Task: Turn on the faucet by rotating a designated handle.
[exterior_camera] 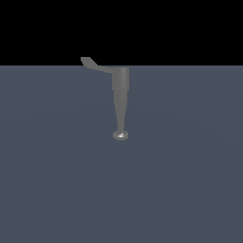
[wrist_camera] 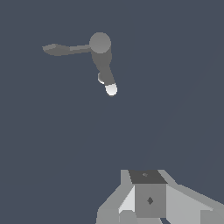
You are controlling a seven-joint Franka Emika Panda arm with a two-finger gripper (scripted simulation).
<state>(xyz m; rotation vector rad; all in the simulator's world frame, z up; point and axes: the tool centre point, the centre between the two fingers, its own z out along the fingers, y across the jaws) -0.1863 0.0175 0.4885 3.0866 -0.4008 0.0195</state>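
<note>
The grey faucet stands on the flat blue-grey floor in the exterior view, its tapering spout ending in a shiny rounded knob. The thin curved handle sticks out from the body's top toward the exterior view's left, tip upturned. In the wrist view the faucet is seen from above with the handle off to one side and the bright knob. My gripper shows only in the wrist view, well away from the faucet and touching nothing. Its fingers appear pressed together with no gap.
Only the plain blue-grey floor surrounds the faucet. A black background lies beyond the floor's far edge in the exterior view. The arm itself does not show in the exterior view.
</note>
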